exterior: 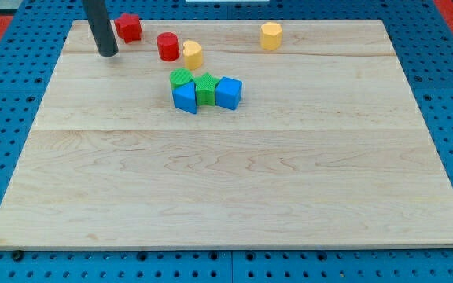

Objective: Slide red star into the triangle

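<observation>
The red star (129,27) lies near the board's top left edge. My tip (108,53) rests on the board just left of and below it, a small gap apart. The blue triangle (185,97) sits in a cluster near the top middle, touching a green star (205,87), with a green round block (181,77) behind it and a blue cube (229,92) on the right. A red cylinder (167,45) and a yellow block (193,54) lie between the red star and the cluster.
A yellow hexagonal block (270,35) stands alone at the top, right of the middle. The wooden board (234,181) lies on a blue pegboard surface.
</observation>
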Controlling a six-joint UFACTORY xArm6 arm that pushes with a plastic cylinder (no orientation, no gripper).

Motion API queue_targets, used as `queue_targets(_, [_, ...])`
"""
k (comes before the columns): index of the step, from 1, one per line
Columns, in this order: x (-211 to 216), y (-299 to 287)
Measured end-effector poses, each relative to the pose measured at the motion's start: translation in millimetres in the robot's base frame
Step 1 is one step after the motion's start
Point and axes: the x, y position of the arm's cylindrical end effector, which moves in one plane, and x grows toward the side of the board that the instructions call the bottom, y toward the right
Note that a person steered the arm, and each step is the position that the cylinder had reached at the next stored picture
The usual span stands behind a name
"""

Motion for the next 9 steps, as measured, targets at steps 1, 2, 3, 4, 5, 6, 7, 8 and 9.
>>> queue_targets(1, [-15, -92])
queue_targets(2, [-84, -67])
queue_targets(3, [-85, -7])
queue_targets(4, [-85, 51])
queue_targets(5, [-85, 54])
queue_targets(6, [-82, 63])
queue_targets(7, [-57, 85])
queue_targets(8, [-16, 74])
queue_targets(9, [-9, 75])
